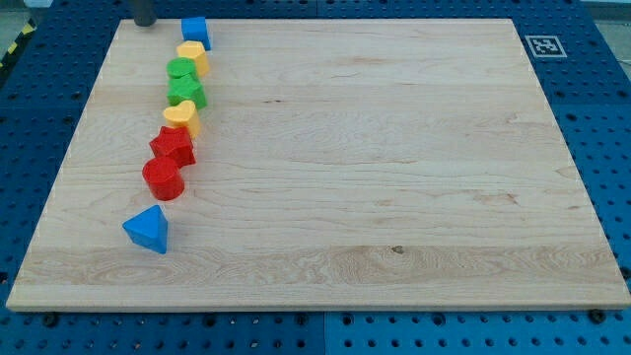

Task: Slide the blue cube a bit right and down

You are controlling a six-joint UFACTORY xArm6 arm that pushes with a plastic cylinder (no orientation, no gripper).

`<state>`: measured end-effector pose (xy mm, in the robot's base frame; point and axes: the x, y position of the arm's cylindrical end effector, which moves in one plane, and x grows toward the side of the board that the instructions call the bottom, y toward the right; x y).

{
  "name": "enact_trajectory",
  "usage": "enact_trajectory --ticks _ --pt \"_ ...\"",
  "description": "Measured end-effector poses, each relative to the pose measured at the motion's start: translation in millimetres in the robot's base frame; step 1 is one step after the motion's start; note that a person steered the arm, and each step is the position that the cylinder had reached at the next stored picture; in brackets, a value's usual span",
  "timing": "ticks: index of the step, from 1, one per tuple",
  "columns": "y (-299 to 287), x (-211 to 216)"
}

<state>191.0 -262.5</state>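
Observation:
The blue cube sits at the top left of the wooden board, at the head of a line of blocks. My tip shows as a dark rod at the view's top edge. It is to the left of the blue cube, with a gap between them. Just below the cube lies a yellow block, close to or touching it.
The line runs down and left from the cube: a green block, a second green block, a yellow block, a red star and a red cylinder. A blue triangle lies apart, lower left. A marker tag is at the top right corner.

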Motion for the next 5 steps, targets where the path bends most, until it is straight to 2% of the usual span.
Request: enact_trajectory --ticks 3,5 --pt "34 21" --pt "88 24"
